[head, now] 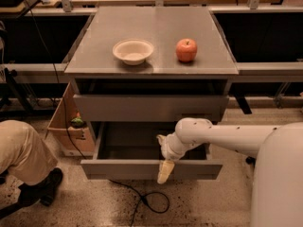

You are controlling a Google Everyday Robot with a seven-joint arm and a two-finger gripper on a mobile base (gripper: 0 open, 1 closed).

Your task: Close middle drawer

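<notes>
The middle drawer (113, 169) stands pulled out at lower centre of the frame. The gripper (165, 171) hangs over its front edge; it stands wide open. Risk: a high push may slip off the front.

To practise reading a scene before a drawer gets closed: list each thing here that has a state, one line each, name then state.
middle drawer, pulled open, nothing seen inside
top drawer, looks shut
gripper, at the middle drawer's front edge, hanging over it
bowl, upright, empty, on the cabinet top
apple, whole, upright, right of the bowl
cardboard box, open-topped, on the floor
</notes>
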